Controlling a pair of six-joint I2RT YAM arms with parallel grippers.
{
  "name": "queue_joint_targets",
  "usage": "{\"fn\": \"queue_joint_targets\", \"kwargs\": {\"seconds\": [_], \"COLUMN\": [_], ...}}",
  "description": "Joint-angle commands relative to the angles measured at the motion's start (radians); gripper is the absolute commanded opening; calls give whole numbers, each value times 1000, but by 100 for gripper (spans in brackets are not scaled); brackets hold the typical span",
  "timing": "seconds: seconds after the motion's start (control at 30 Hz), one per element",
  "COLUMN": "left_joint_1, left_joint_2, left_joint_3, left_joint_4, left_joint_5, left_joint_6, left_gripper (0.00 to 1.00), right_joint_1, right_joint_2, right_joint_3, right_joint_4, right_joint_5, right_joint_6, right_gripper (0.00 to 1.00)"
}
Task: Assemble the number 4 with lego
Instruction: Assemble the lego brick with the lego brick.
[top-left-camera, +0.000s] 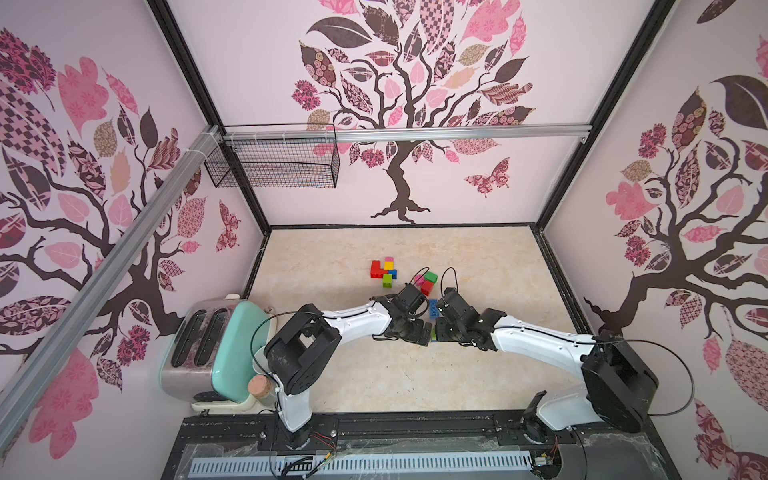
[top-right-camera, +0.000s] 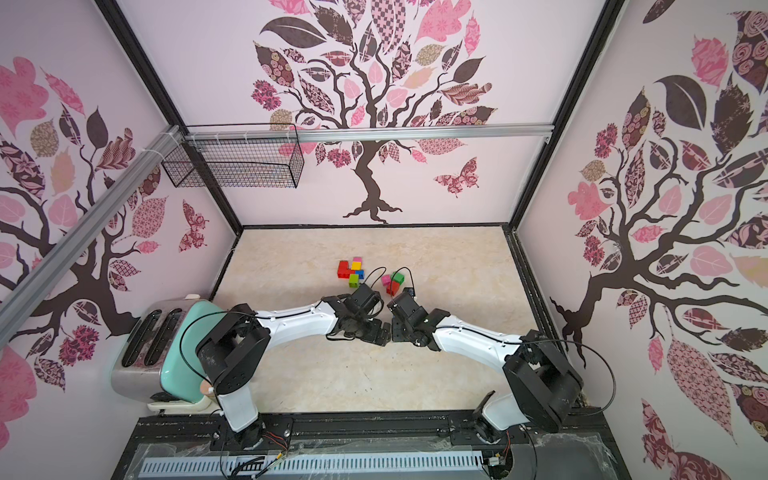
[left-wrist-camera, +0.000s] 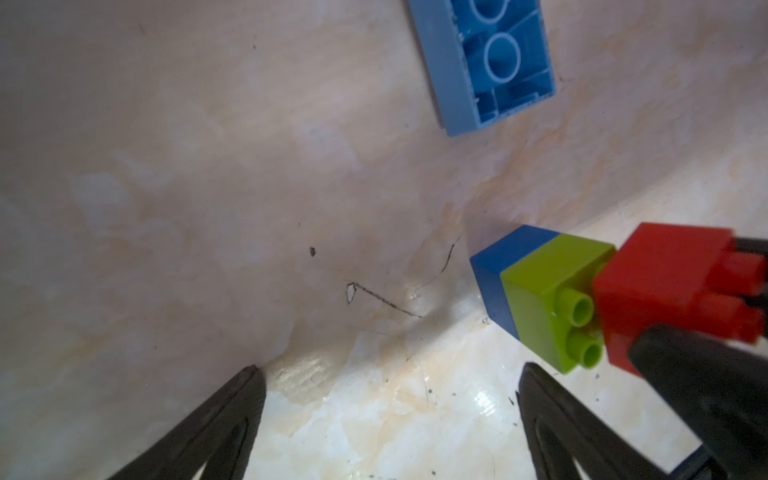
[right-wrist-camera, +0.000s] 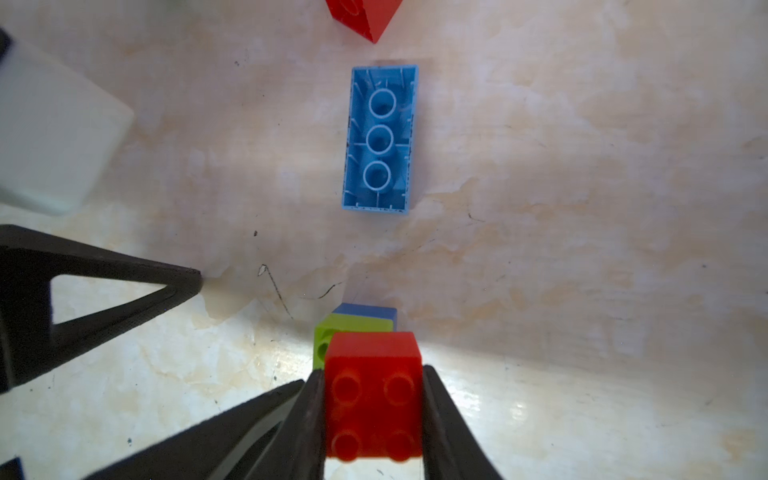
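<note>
Right gripper (right-wrist-camera: 372, 376): pinching a red brick (right-wrist-camera: 372, 415) by its sides, mid-way across the surface (top-left-camera: 332, 374); lime brick (left-wrist-camera: 540, 299) and blue brick (left-wrist-camera: 494, 266) joined to it in a row.
Left gripper (left-wrist-camera: 390, 370): jaws spread wide, just beside that row.
Light-blue brick (right-wrist-camera: 380, 139): hollow side up, between both wrists.
Built cluster (top-left-camera: 384, 270): middle, toward the back edge.
Wire basket (top-left-camera: 274, 166): hangs above back-left corner; only mesh shows.
Toaster (top-left-camera: 208, 345): front-left corner.
</note>
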Motion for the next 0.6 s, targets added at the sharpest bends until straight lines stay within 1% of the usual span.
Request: {"fn": "queue_joint_targets", "kwargs": {"seconds": [0.0, 0.2, 0.37, 0.5, 0.57], "left_joint_1": [5, 10, 13, 16, 20], "left_joint_2": [26, 29, 36, 41, 48], "left_joint_3": [31, 27, 27, 30, 33], "left_joint_4": [-7, -3, 0, 0, 1], "left_joint_5": [17, 27, 38, 47, 54], "left_joint_6": [2, -1, -2, -1, 0], "left_gripper": [98, 98, 98, 98, 98], "right_joint_1": [2, 2, 6, 7, 6], "right_joint_2": [54, 32, 54, 53, 37], "right_joint_3": [13, -5, 7, 6, -1], "right_joint_4": [-99, -108, -136, -134, -116], "right_joint_5": [23, 57, 67, 75, 62], "right_joint_6": [-12, -3, -3, -16, -47], "right_gripper": [0, 0, 0, 0, 0]}}
